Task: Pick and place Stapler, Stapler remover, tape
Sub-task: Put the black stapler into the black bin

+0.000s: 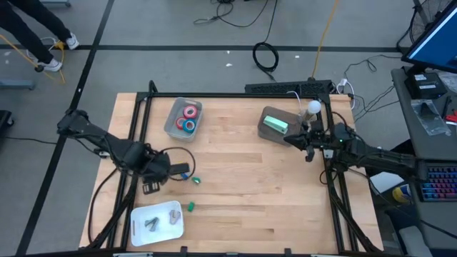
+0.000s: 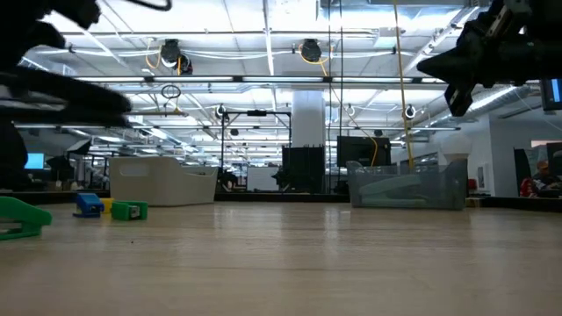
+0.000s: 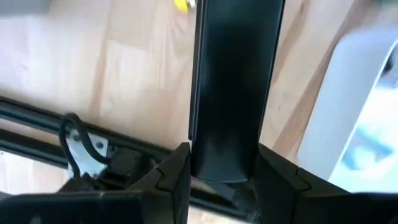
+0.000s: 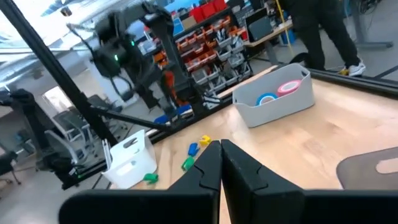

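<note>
the left gripper (image 1: 151, 187) hangs over the worktop's (image 1: 243, 193) left edge, its fingers (image 3: 174, 180) clamped on a long black stapler (image 3: 233, 87) that juts forward between them, just beside the white tray (image 1: 158, 221) at the near-left corner, which carries small grey metal pieces. the right gripper (image 4: 221, 163) is raised above the right side next to the grey bin (image 1: 275, 125) holding a green item, its fingers pressed together on nothing. the tape (image 1: 189, 118), red and blue rolls, lies in the grey bin (image 1: 173, 121) at the back left, and small green, blue and yellow bits (image 2: 110, 208) sit loose on the wood between that bin and the tray.
</note>
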Robot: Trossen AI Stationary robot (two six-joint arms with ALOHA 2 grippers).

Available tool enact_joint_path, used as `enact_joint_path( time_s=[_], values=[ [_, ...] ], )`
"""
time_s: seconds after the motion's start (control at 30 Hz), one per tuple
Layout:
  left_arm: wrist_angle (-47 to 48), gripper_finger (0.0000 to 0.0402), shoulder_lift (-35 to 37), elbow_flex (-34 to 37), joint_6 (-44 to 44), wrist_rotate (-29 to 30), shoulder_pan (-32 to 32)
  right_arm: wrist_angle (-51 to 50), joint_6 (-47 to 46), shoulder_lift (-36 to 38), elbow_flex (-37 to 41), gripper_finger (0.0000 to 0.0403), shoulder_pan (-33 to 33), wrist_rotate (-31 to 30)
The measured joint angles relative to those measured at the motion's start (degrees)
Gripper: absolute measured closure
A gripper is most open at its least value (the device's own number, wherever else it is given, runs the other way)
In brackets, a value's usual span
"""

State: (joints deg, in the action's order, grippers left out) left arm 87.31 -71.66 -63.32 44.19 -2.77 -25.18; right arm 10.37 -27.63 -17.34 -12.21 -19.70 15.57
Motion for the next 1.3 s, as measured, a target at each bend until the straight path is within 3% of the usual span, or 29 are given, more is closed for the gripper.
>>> enact_joint_path(
  time_s=[0.2,0.37,0.5,0.7,1.0,1.3],
  values=[
    [-0.58,0.0268,-2.82,-4.96,-1.18,2.92,6.18,10.64,1.54,-13.97,-0.79,0.0403,2.60,2.61],
    [-2.94,0.0268,-7.18,-8.07,-7.22,3.37,10.85,11.16,6.87,-25.15,-6.85,0.0403,6.08,2.72],
    [-5.63,0.0268,-11.01,-10.83,-11.22,4.05,13.46,8.59,12.31,-32.77,-13.25,0.0403,8.14,2.78],
    [-7.55,0.0268,-16.55,-16.54,-15.84,6.20,15.50,-3.17,21.01,-42.30,-23.82,0.0403,9.78,2.57],
    [-8.14,0.0268,-22.83,-23.88,-21.64,9.01,17.17,-7.42,28.04,-50.90,-32.65,0.0372,9.86,2.58],
    [-13.03,0.0268,-23.76,-24.82,-27.33,9.66,19.31,-6.49,31.58,-55.04,-37.28,0.0286,11.76,2.25]
  ],
)
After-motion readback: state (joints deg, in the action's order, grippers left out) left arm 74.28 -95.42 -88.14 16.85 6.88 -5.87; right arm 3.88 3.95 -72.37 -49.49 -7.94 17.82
